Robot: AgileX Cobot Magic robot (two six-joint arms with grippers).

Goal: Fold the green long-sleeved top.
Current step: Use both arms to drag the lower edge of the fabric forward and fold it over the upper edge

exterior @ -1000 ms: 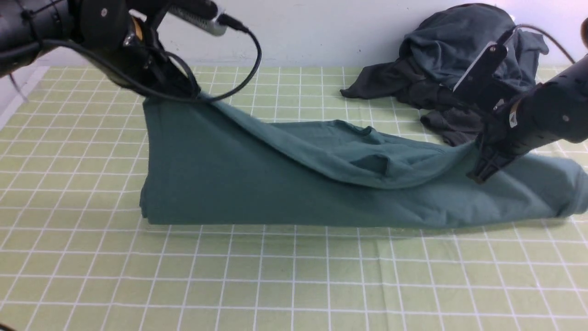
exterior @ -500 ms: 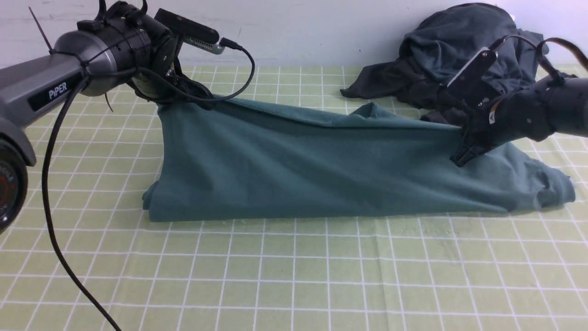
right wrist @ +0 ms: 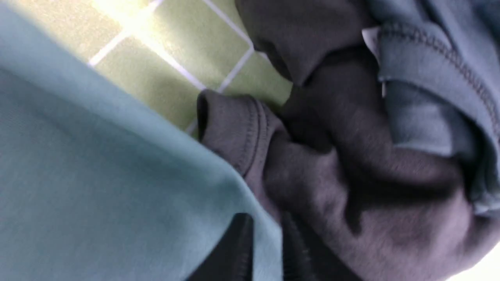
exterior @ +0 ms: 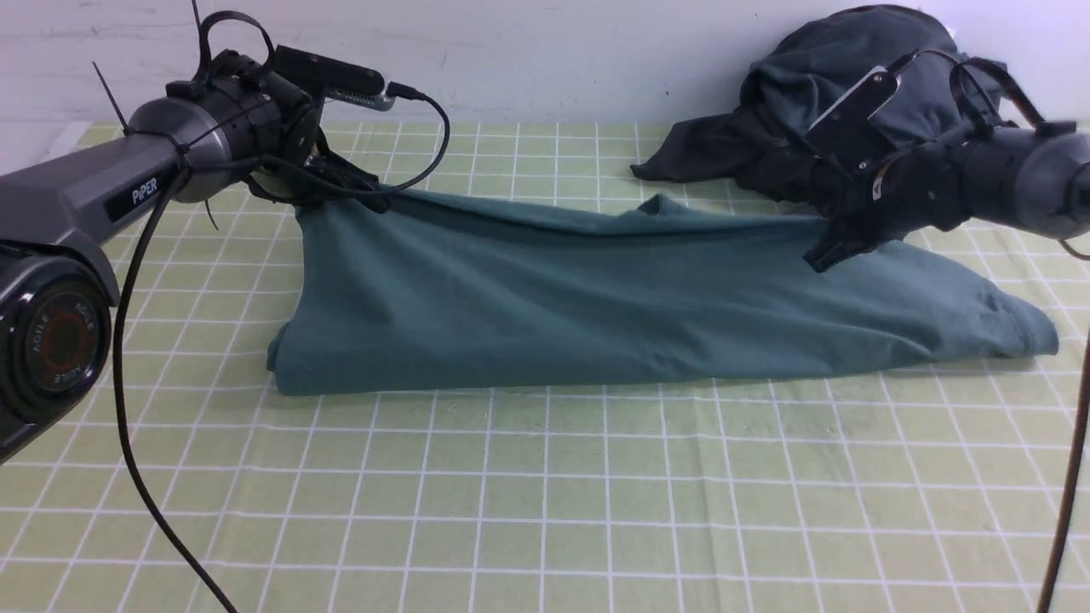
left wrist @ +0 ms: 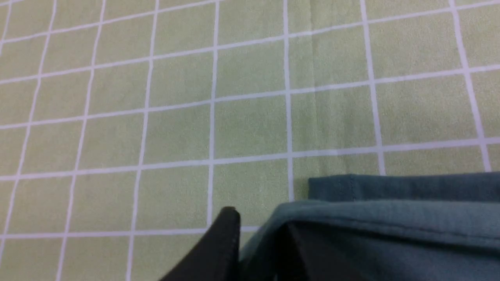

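The green long-sleeved top lies as a long folded band across the middle of the checked cloth. My left gripper is opening at its far left corner, low over the table; the left wrist view shows the fabric edge beside one black finger. My right gripper is opening at the back edge of the top, toward its right end; the right wrist view shows teal fabric beside a black finger. The top's logo, label and cuffs are hidden.
A charcoal-grey clothes heap lies at the back right, right behind my right gripper, and fills much of the right wrist view. A white wall runs along the back. The green checked cloth covers the table.
Both grippers have carried the top's held edge away from the robot and down toward the table. The raised flap has laid over, and the top now lies lower and flatter.
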